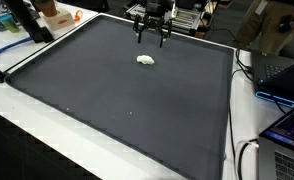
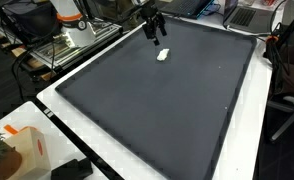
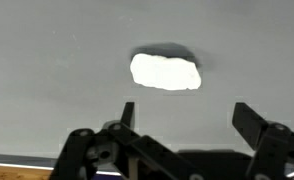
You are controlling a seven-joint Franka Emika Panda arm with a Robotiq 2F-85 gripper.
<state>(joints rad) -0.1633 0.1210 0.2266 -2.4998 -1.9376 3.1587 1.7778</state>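
A small white crumpled lump (image 1: 146, 60) lies on the dark grey mat (image 1: 127, 100) near its far edge; it also shows in an exterior view (image 2: 162, 55) and in the wrist view (image 3: 166, 72). My gripper (image 1: 151, 38) hangs above the mat just behind the lump, seen too in an exterior view (image 2: 154, 36). In the wrist view my two fingers (image 3: 187, 116) are spread wide with nothing between them, and the lump lies apart from them, just beyond the tips.
The mat covers a white table (image 2: 117, 160). Laptops and cables (image 1: 282, 80) sit along one side. An orange-and-white object (image 2: 22, 150) and a black device (image 2: 72, 170) stand at a corner. Clutter and a wire rack (image 2: 57, 45) lie beyond the mat.
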